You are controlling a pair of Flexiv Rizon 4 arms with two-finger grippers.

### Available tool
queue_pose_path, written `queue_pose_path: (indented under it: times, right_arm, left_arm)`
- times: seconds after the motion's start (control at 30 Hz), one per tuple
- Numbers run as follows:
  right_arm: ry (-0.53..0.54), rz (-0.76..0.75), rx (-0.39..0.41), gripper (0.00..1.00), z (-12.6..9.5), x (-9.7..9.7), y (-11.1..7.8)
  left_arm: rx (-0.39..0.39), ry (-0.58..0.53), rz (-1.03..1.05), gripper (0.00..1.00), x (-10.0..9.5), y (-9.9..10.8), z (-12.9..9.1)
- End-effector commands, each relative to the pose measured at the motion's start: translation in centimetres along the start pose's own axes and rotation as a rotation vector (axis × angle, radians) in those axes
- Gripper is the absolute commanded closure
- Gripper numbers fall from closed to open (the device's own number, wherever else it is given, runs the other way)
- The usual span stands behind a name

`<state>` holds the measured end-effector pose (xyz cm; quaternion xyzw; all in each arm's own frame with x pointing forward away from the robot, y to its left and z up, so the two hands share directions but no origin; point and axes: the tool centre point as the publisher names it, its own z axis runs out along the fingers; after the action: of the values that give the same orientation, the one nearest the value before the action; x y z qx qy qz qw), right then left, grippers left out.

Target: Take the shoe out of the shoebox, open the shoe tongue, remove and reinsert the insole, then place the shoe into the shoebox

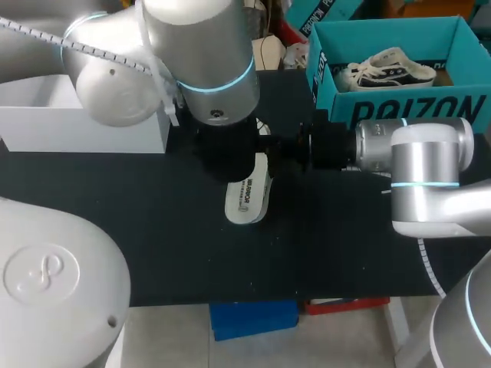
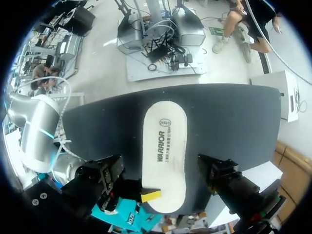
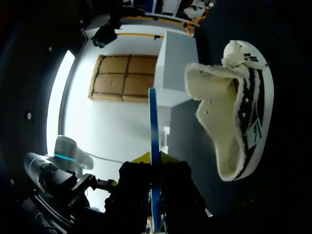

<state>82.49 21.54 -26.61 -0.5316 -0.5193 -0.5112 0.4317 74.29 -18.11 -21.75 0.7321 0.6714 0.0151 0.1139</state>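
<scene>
The shoe [image 3: 242,112] stands on its sole on the black tabletop [image 1: 153,230], out of the shoebox [image 1: 406,107]. Its fleecy opening is spread wide and faces up. The head view hides it under the left arm. It sits ahead of the right gripper and off to one side, apart from the insole [image 2: 165,146].

The insole is out of the shoe. The right gripper's jaws are closed on one end of it, with a yellow fingertip [image 2: 151,196] pressing on its printed face. The right wrist view sees it edge-on, as a thin blue line between the jaws. Held by its end like this, the free end could probably be steered into the shoe's mouth, so I judge reinsertion to be the step in hand. I cannot tell whether the far end rests on the tabletop.

The left gripper [image 1: 222,157] hangs directly over the insole, and I cannot tell how its jaws stand. That arm crowds the space above the shoe and may hamper the right arm's approach.

A white box [image 1: 84,123] stands at the tabletop's far left. The teal shoebox, behind the right gripper, already holds a second shoe [image 1: 391,67].
</scene>
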Motion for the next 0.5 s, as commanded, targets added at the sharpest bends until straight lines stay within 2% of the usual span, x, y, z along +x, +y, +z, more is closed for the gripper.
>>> queue_pose_path:
  times: [0.03, 0.23, 0.5]
  right_arm:
    - [-0.003, 0.001, -0.002, 1.0, 0.1, 0.0, -0.1]
    - [-0.003, 0.001, -0.002, 1.0, 0.1, 0.0, -0.1]
    - [-0.003, 0.001, -0.002, 1.0, 0.1, 0.0, -0.1]
  left_arm:
    - [0.011, 0.039, 0.002, 0.0, -0.7, 0.9, 0.8]
    - [0.015, 0.025, 0.001, 0.0, -0.9, 3.2, 1.0]
    - [0.002, 0.017, 0.002, 0.0, -0.6, 8.5, 1.1]
